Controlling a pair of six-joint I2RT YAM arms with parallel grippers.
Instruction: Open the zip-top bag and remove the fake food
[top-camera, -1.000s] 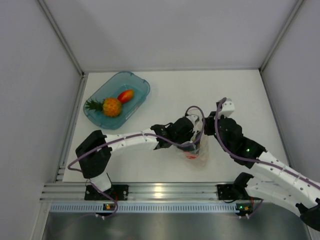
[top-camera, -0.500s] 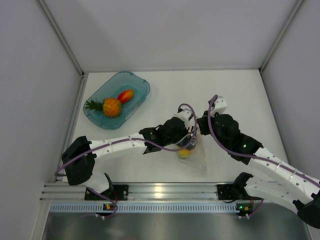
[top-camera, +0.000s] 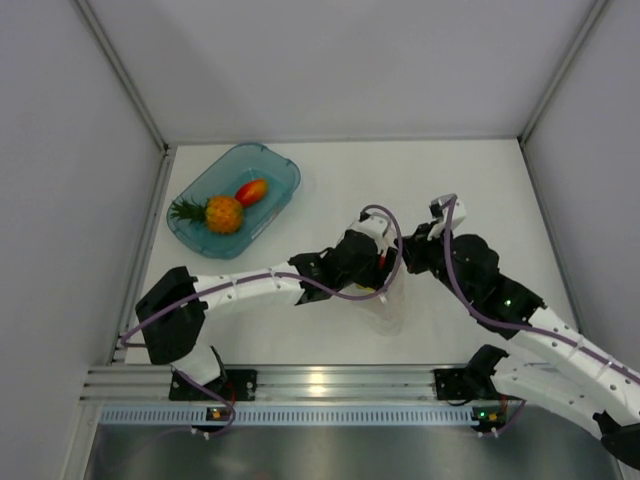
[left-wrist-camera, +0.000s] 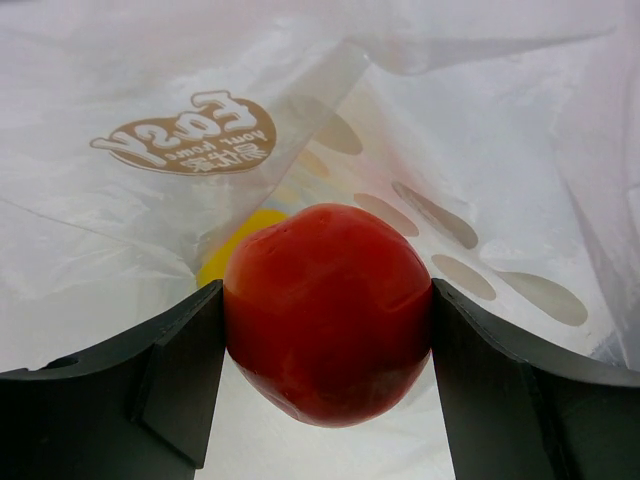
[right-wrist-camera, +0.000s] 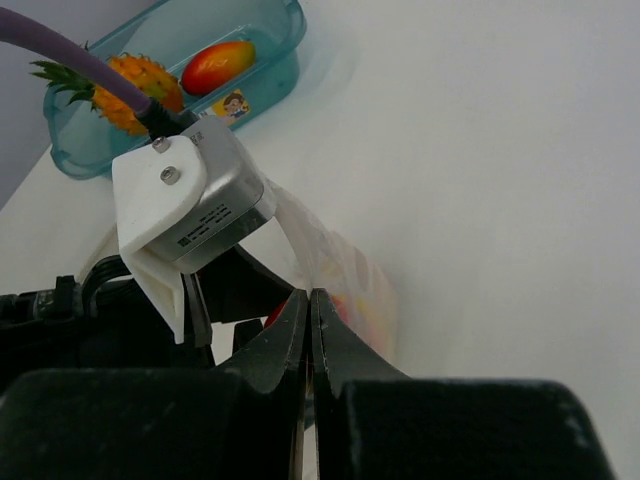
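Observation:
The clear zip-top bag (top-camera: 388, 303) lies at mid-table between both arms. My left gripper (top-camera: 379, 268) reaches into the bag's mouth and is shut on a red rounded fruit (left-wrist-camera: 328, 310), which fills the gap between the fingers (left-wrist-camera: 170, 370). The small yellow lemon (left-wrist-camera: 238, 248) lies just behind it inside the bag (left-wrist-camera: 150, 210). My right gripper (top-camera: 417, 253) is shut on the bag's upper edge (right-wrist-camera: 335, 255), its jaws pressed together (right-wrist-camera: 309, 300) right beside the left wrist. The pineapple (top-camera: 222, 213) and a red-orange fruit (top-camera: 251, 191) lie in the teal tray.
The translucent teal tray (top-camera: 275, 165) sits at the back left, also in the right wrist view (right-wrist-camera: 275, 70). White enclosure walls stand on the left, right and back. A metal rail (top-camera: 320, 385) runs along the near edge.
The left gripper rose a little, still holding the red fruit. The right gripper rose a little while holding the bag edge. The lemon still shows from above.

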